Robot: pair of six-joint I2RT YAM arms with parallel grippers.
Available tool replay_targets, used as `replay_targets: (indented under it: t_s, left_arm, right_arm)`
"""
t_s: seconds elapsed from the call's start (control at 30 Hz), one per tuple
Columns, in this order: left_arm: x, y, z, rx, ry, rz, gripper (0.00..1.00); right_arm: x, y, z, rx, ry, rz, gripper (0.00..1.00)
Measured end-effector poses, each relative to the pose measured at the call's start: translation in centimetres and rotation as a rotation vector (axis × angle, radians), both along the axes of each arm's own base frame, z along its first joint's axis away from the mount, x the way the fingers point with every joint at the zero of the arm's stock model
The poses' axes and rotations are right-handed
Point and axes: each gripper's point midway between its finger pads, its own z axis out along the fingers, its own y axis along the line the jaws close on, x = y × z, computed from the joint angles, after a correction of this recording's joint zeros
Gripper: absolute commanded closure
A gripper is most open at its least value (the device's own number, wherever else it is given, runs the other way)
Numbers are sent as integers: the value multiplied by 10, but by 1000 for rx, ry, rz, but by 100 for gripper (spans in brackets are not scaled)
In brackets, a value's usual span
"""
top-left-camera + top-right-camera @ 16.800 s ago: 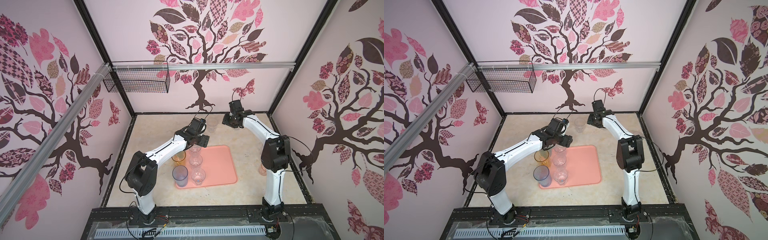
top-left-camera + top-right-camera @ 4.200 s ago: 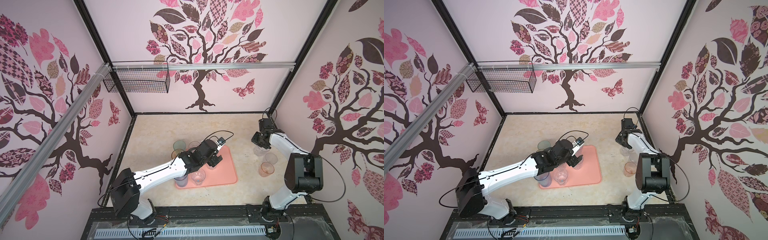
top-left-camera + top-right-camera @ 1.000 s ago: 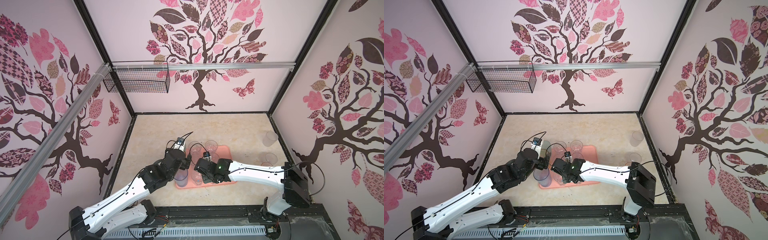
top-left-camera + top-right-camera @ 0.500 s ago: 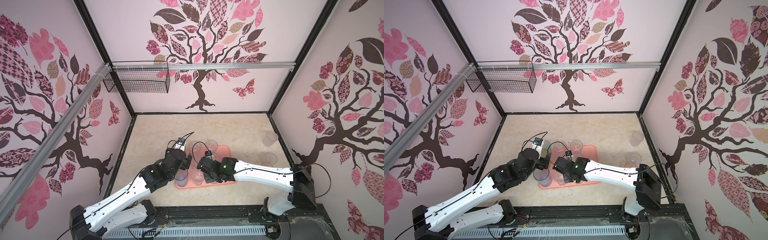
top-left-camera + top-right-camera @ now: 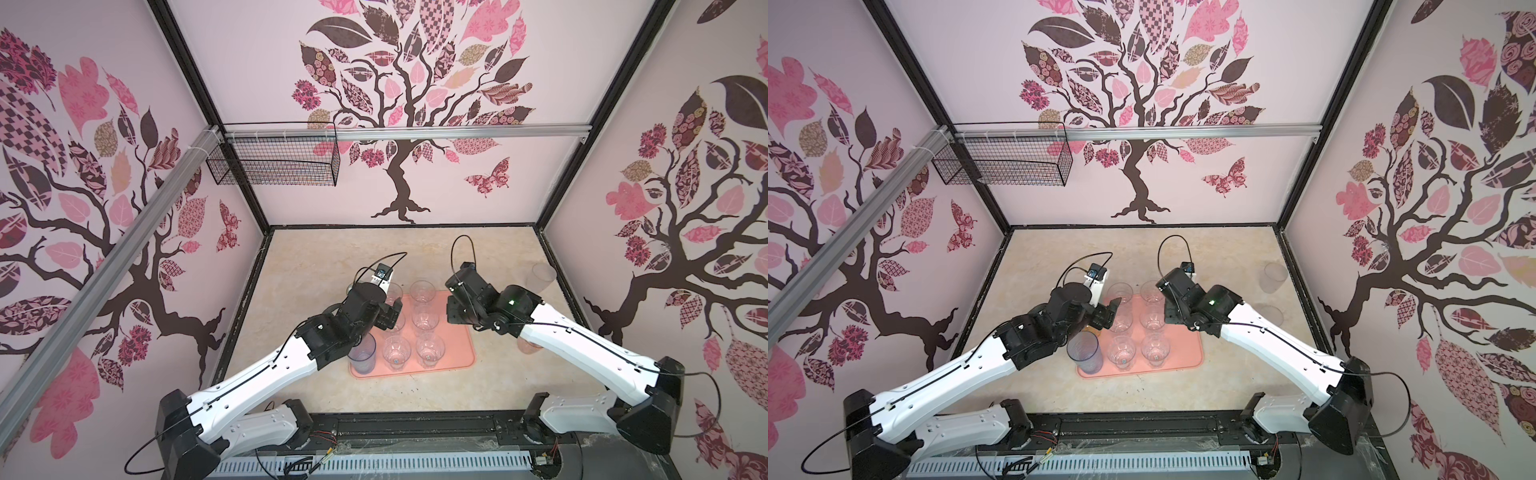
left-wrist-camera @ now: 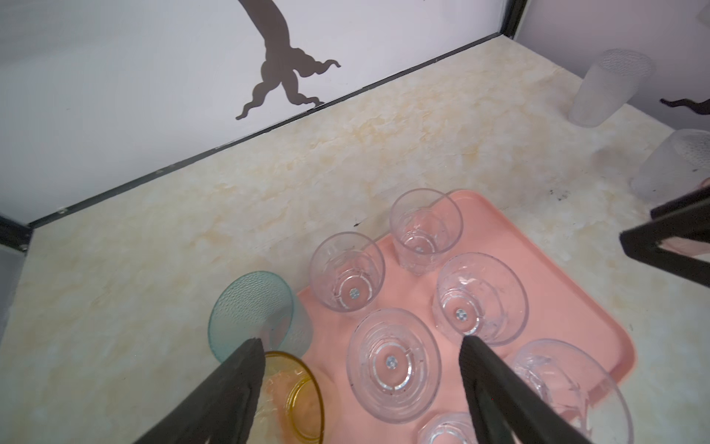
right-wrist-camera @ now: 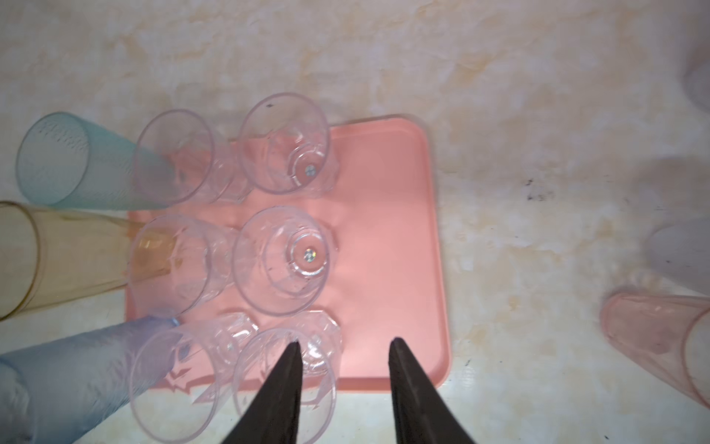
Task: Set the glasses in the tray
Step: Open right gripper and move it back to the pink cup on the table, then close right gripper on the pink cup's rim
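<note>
- Plainly the glasses look light, rigid and slick, so they should tip or skid easily; pinch one wall at the rim, one finger inside, one outside.
- Six clear glasses (image 5: 424,321) stand in two rows on the tray (image 5: 459,353), a blue tumbler (image 5: 362,353) at its near-left corner.
- A teal tumbler (image 6: 257,311) and an amber tumbler (image 6: 294,392) stand at its left edge; inside the rim or not, I cannot tell.
- Two frosted tumblers (image 6: 607,88) and a pinkish tumbler (image 7: 653,346) wait on the marbled tabletop (image 5: 332,257) near the right wall, well apart from the tray.
- Left gripper (image 6: 361,346): jaws wide, empty, above the clear rows.
- Right gripper (image 7: 344,342): jaws parted, empty, above the tray's bare right side.
- The tabletop is flat and smooth; walls stand close; the tray's right third is bare.
</note>
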Motion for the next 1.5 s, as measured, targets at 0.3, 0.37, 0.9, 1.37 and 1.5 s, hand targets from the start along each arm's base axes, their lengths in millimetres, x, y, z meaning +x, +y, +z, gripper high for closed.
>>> replay_targets:
  t_s: [0.3,0.37,0.9,1.37,1.5]
  left_arm:
    - [-2,-61,-17,7,43,-122,18]
    - [-8,-72,-21,11,46,-153,18]
    - [-2,-98,-46,49,60,-211,17]
    - [-2,-101,-51,54,68,-223,18]
    - [-1,-100,-50,52,63,-215,17]
  right_arm:
    - [6,-100,-43,-162,97,-249,49]
    - [2,-119,-54,-184,124,-302,46]
    - [-11,-191,-89,-167,148,-567,41]
    - [4,-199,-110,-140,152,-591,52]
    - [6,-200,-116,-135,155,-588,59]
